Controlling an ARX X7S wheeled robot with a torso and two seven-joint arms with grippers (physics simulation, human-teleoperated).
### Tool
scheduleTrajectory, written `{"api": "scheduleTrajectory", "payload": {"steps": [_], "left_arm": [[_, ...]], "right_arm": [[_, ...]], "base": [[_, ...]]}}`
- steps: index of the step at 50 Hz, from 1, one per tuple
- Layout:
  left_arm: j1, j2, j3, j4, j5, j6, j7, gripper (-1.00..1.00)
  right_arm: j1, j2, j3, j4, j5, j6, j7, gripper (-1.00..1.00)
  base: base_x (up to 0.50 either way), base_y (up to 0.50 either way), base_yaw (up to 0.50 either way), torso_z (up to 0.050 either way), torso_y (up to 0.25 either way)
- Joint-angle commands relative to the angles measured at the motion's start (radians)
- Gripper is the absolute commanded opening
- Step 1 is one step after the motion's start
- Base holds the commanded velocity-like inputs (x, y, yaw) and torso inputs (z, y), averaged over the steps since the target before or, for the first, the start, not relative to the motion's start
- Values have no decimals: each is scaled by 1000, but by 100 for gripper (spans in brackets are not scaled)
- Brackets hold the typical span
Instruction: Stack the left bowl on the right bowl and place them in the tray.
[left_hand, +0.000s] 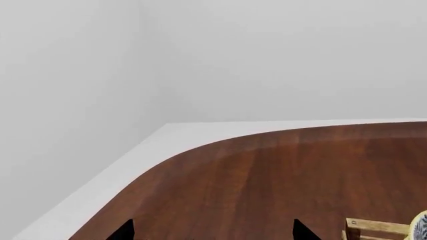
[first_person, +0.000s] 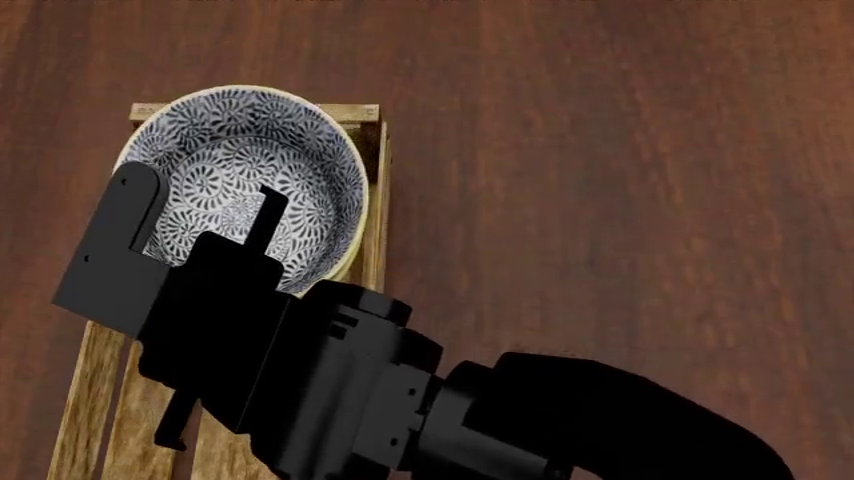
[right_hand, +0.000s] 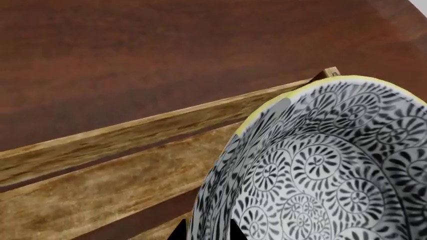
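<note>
Black right end effector astride bowl rim

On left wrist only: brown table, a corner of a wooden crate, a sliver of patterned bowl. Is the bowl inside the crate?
Observer: No. The black-and-white patterned bowl with a yellow rim is held over the far end of the long light-wood slatted tray.
Operator: Right gripper?
Observer: The right gripper straddles the bowl's near rim, one finger inside, one outside, closed narrowly on it.
Operator: Two bowls stacked?
Observer: Only one bowl shows in any view. I cannot tell whether a second sits beneath it.
</note>
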Motion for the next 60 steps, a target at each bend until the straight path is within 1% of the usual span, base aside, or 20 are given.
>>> {"api": "scheduleTrajectory", "payload": {"steps": [1,60], "left_arm": [[4,-2,-5,4,-4,0,-2,100],[12,-11,-16,5,-19,3,-10,100]], "right_arm": [[-2,-4,3,-45,-43,26,-6,-100],[-112,-4,6,-19,-121,-9,-94,-100]], "base": [[0,0,0,0,0],[0,0,0,0,1]]}}
